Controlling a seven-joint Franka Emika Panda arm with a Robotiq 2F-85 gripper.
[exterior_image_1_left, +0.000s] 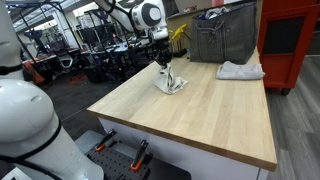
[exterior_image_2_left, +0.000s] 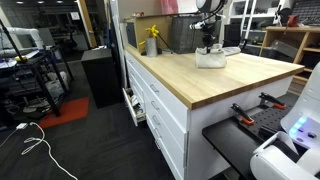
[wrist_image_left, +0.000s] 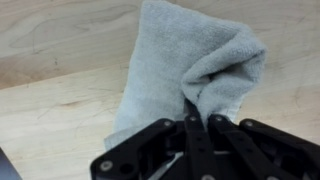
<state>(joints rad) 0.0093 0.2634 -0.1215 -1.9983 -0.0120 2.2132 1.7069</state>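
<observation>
- The gripper (wrist_image_left: 197, 122) is closed on a light gray towel (wrist_image_left: 175, 60). In the wrist view its two dark fingers (wrist_image_left: 214, 126) are pressed together on a raised fold of the cloth.
- The towel lies on the wooden bench (exterior_image_1_left: 200, 115). In both exterior views it is on the half of the bench top that is far from the cameras (exterior_image_1_left: 171, 84) (exterior_image_2_left: 210, 60).
- The pinched fold stands up from the bench, and the rest of the towel hangs down to the wood, in a wide, crumpled piece in the wrist view.
- The white arm (exterior_image_1_left: 140, 17) comes down to the bench from above, so the gripper (exterior_image_1_left: 164, 66) points nearly straight down at the bench top.
- A second cloth (exterior_image_1_left: 241, 70), also light in color, lies neatly folded on the same bench, near its far corner and well apart from the gripper.
- A gray metal cup holding yellow tools (exterior_image_2_left: 152, 41) stands upright at the far end of the bench.
- A gray fabric bag sits on the back of the bench, and a red cabinet (exterior_image_1_left: 291, 40) stands beside the far corner of the bench.
</observation>
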